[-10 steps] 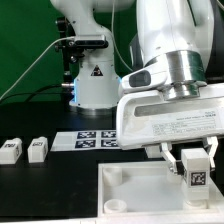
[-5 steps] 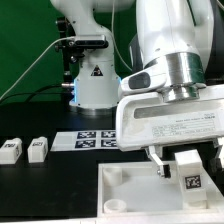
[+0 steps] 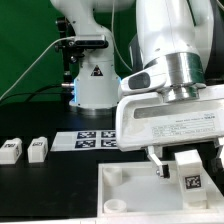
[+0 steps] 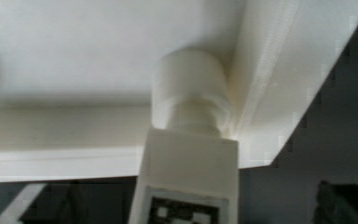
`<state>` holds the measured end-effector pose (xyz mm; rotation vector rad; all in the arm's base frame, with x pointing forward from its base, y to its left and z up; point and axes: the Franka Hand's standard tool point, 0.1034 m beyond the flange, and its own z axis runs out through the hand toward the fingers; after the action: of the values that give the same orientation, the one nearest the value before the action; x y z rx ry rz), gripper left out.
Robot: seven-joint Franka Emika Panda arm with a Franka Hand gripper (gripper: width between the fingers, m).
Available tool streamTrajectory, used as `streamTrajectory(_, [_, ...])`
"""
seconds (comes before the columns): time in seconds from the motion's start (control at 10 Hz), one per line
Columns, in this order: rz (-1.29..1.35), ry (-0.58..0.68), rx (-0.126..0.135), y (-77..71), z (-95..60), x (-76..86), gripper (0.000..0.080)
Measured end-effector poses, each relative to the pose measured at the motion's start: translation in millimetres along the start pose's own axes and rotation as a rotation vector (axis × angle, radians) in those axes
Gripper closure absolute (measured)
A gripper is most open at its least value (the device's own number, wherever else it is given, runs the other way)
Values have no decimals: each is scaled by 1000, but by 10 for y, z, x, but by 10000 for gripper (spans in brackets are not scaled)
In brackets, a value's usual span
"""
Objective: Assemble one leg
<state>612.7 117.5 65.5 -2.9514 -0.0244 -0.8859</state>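
A white leg with a black-and-white tag stands upright at the corner of the large flat white panel, on the exterior view's right. My gripper is open. Its fingers stand to either side of the leg with a gap on both sides. In the wrist view the leg runs from the tag end to its rounded end, which meets the panel next to the raised edge. Two more legs lie on the black table at the exterior view's left.
The marker board lies on the table behind the panel. The arm's white base stands at the back, with a cable running off to the exterior view's left. A green backdrop closes the scene behind.
The jaws have opened off the leg. The leg has shifted slightly toward the exterior view's left and now stands free between the fingers.
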Motion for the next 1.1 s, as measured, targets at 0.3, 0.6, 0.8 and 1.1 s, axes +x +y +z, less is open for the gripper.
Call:
streamTrajectory(0.3, [1,-11,1,-1,1,-9,151])
streamTrajectory(0.6, [14,-73,18,7,-224,148,151])
streamTrajectory(0.8, [32,-327,58,-2,-325,213,151])
streamTrajectory(1.1, [39,-632,80,103,-322,378,151])
